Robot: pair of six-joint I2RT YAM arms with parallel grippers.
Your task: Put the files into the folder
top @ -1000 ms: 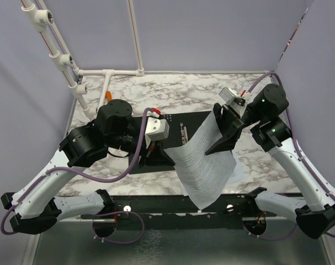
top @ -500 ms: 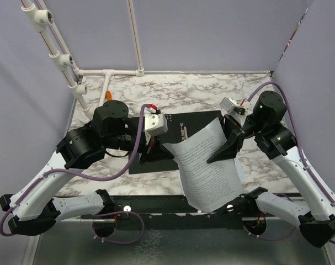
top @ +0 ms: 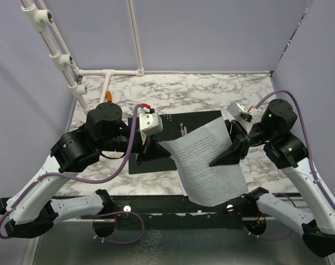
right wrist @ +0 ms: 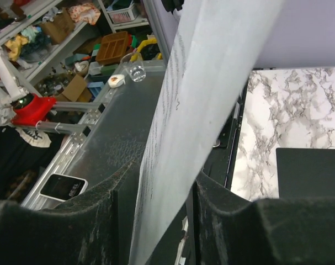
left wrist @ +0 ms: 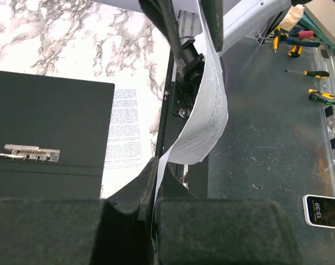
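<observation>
The files partly hide the open folder.

The folder lies open and flat on the marble worktop, black inside up, metal clip at its spine. The files, white and densely printed, hang bowed above its near right corner

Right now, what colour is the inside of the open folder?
Black inside the thin open folder; left wrist view shows it best.
</observation>
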